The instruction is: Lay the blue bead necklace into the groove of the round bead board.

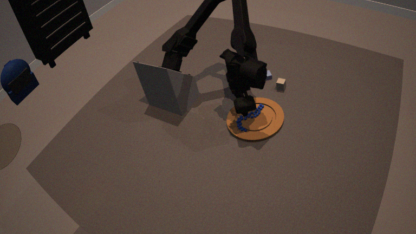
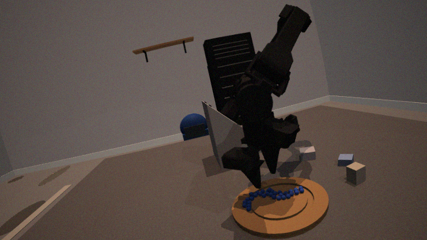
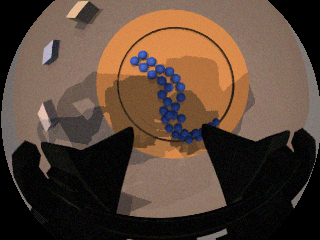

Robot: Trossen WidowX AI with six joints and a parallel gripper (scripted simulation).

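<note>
The round orange bead board (image 1: 278, 122) (image 2: 319, 204) (image 3: 240, 70) lies flat with a ring groove. The blue bead necklace (image 1: 239, 123) (image 2: 278, 197) (image 3: 180, 87) lies on it, bunched and partly doubled. In the wrist view most beads cross the inside of the ring from upper left to the near side; a short run follows the groove line at the near right, partly hidden by the right finger. My gripper (image 1: 245, 114) (image 2: 266, 180) (image 3: 168, 130) is open and empty, fingertips a little above the board's near edge. No bead is between the fingers.
A tan block (image 1: 280, 83) (image 2: 356, 174) (image 3: 82, 11), a bluish block (image 1: 268, 75) (image 2: 345, 159) (image 3: 50, 52) and a pale block (image 2: 307, 153) (image 3: 47, 116) lie beyond the board. A grey upright panel (image 1: 162, 90) (image 2: 220, 136) stands by the arm's base.
</note>
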